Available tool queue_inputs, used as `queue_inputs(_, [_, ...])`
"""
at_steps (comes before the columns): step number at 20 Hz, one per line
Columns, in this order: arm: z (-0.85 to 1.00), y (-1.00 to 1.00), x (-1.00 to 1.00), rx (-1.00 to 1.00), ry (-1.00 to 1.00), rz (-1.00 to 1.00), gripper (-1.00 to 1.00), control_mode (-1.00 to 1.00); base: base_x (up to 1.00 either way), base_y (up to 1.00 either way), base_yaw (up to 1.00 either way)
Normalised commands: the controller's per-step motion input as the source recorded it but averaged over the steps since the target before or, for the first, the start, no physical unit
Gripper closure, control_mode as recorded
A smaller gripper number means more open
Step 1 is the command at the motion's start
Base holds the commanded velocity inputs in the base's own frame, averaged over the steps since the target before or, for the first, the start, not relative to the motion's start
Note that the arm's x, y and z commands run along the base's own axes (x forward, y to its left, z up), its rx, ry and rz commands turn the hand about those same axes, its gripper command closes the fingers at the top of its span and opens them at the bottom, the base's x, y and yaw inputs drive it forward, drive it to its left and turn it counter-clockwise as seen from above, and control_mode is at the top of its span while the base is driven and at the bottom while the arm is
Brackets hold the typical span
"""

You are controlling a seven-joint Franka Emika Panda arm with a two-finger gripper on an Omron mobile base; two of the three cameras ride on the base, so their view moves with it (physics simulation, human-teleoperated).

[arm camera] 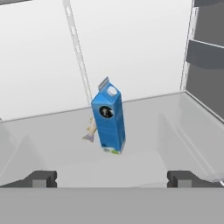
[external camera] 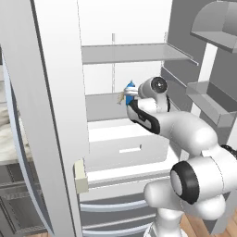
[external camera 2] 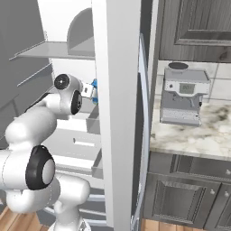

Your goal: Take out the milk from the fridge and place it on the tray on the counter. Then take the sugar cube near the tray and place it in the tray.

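From the hand camera I see the pincer [arm camera: 112,178] spread wide with nothing between its fingertips [arm camera: 41,178], aimed at the milk [arm camera: 109,119], which stands upright on a grey shelf inside the fridge [external camera: 129,28], apart from the tips. A small tan thing [arm camera: 90,130] pokes out from behind the carton's left side, mostly hidden, so I cannot make out what it is. In both base views my own arm covers most of the carton and only a blue sliver shows, while a coffee machine [external camera 2: 184,96] sits on the marbled surface [external camera 2: 198,135] right of the fridge.
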Motion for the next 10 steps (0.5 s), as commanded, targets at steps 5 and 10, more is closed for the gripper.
queue_inputs(5, [0.00, 0.08, 0.29, 0.00, 0.00, 0.00, -1.00, -1.00, 0.00, 0.00, 0.00])
queue_inputs(10, [0.00, 0.00, 0.19, 0.00, 0.00, 0.00, -1.00, -1.00, 0.00, 0.00, 0.00])
